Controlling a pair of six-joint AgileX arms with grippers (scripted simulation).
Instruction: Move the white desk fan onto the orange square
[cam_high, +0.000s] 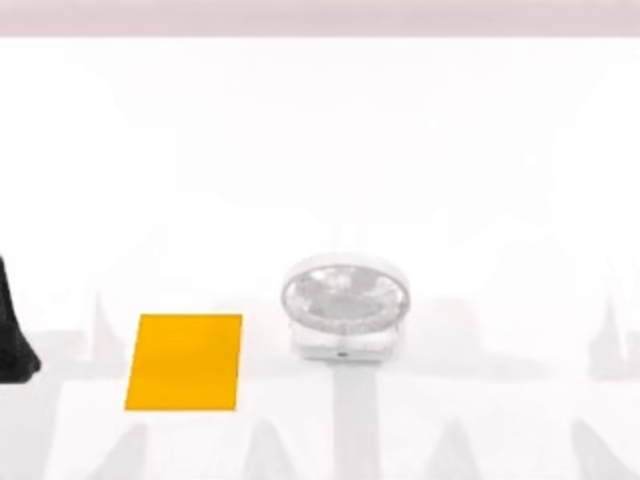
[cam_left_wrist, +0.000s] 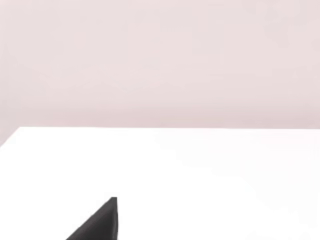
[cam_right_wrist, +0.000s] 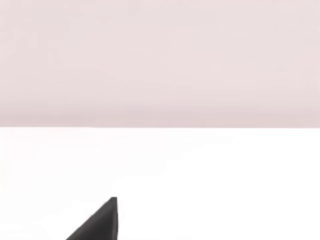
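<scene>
you have the white desk fan (cam_high: 345, 308) standing upright near the middle of the desk (cam_high: 320, 150), just right of the orange square (cam_high: 184, 361), apart from it. its grille faces the near edge, wide axis left-right. it looks light, top-heavy and thin-grilled, so grip the boxy base. whether either tool is wide or narrow, you cannot tell.

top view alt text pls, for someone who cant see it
A white desk fan stands upright on a white table, just right of a flat orange square and not touching it. Part of the dark left arm shows at the left edge.
</scene>
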